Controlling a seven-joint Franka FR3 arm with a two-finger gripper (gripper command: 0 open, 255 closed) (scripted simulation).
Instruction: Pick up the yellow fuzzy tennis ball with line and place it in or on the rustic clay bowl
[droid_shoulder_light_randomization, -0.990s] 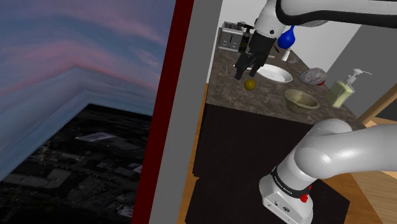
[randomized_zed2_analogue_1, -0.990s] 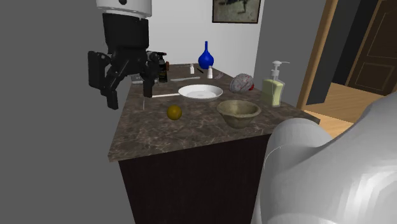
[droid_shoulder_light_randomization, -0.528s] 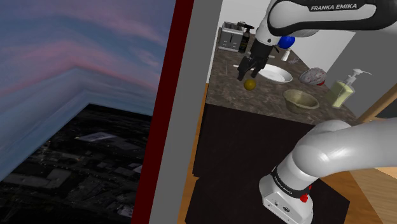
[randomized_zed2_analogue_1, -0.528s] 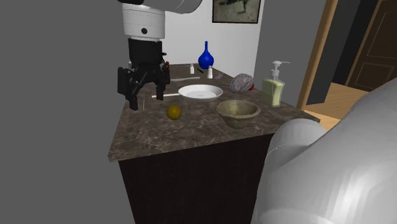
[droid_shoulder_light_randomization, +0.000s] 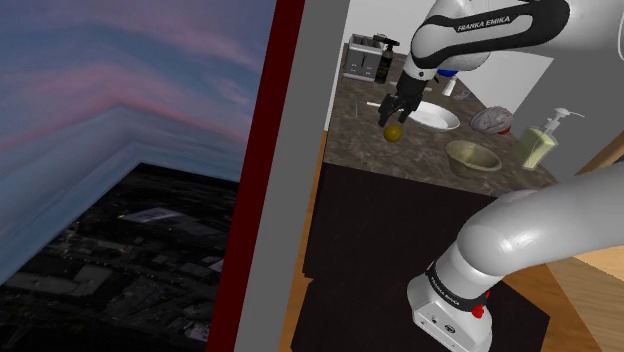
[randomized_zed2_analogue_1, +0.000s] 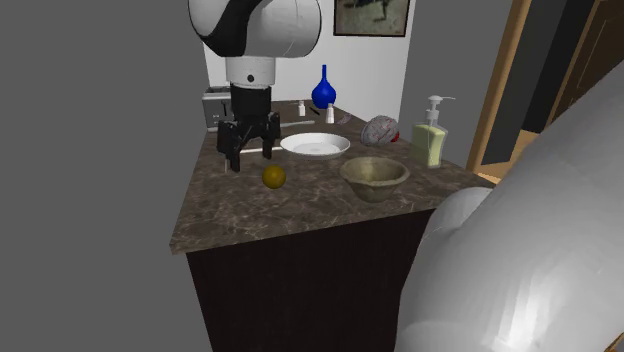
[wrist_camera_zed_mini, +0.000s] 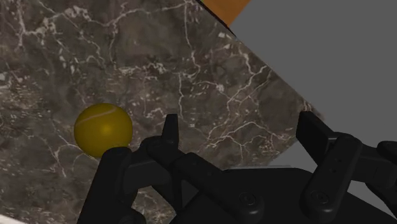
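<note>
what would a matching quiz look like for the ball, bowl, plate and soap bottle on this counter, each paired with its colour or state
Column one:
1. ball
2. bowl
3. plate
4. soap bottle

Column two:
A. white and flat
B. dark yellow, lying loose on the counter
C. pale green with a white pump on top
D. dull tan, standing empty

Pairs: 1-B, 2-D, 3-A, 4-C
</note>
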